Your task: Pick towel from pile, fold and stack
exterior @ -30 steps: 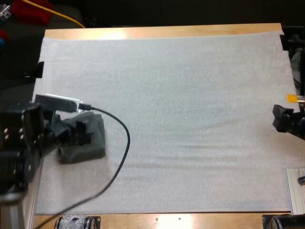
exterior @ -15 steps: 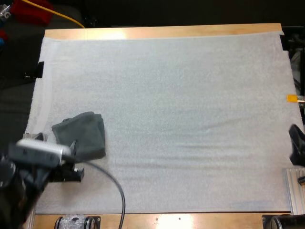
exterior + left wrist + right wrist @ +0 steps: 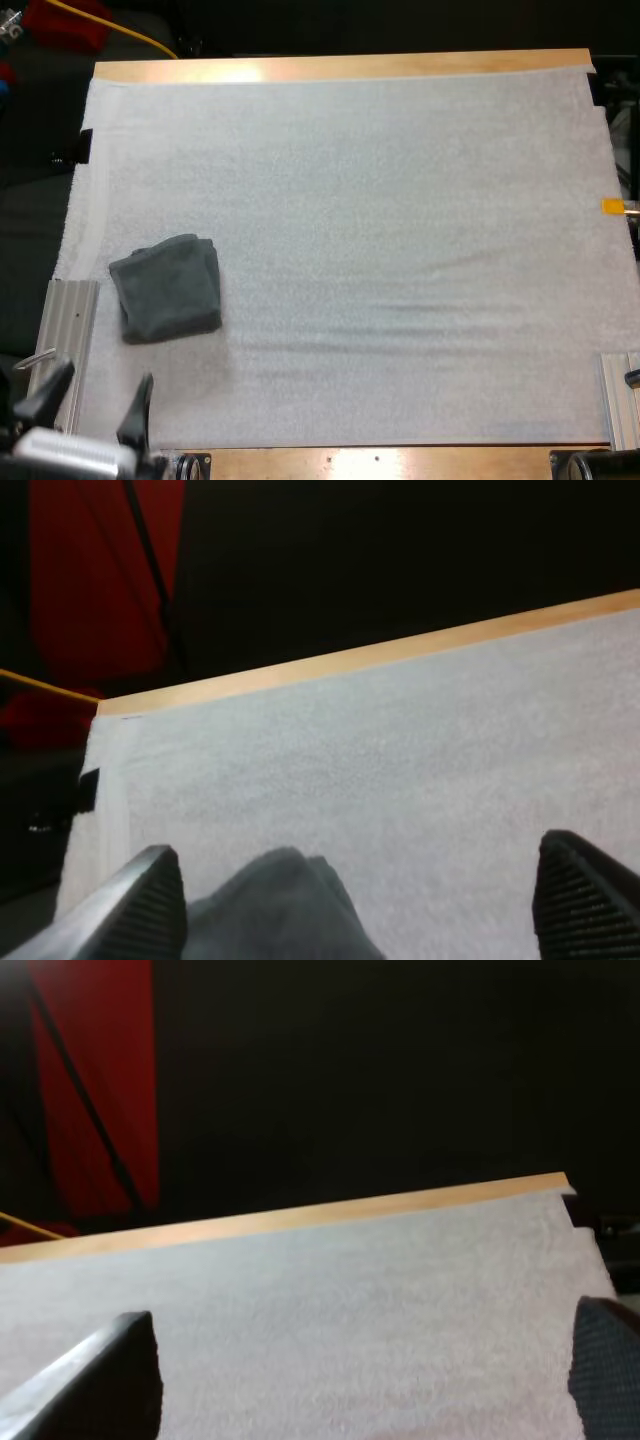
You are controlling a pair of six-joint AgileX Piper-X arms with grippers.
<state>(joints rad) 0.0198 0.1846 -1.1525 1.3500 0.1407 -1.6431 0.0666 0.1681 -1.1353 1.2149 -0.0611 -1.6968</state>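
Observation:
A dark grey-green towel (image 3: 166, 288) lies folded in a compact bundle on the left part of the white mat (image 3: 380, 220). My left gripper (image 3: 90, 400) sits near the mat's front left corner, a short way in front of the towel, open with nothing between its fingers. In the left wrist view the towel (image 3: 275, 905) lies just ahead between the spread fingertips (image 3: 145, 895) of the left gripper (image 3: 365, 905). My right gripper (image 3: 355, 1375) is open over bare mat, its fingers (image 3: 105, 1380) wide apart.
A metal rail (image 3: 66, 335) lies along the mat's left edge beside the towel, and another rail (image 3: 620, 398) sits at the front right. The wooden table edge (image 3: 340, 66) borders the far side.
My left gripper let go of the towel and drew back toward the front left corner. The right arm pulled back out of the high view. The towel stayed in place.

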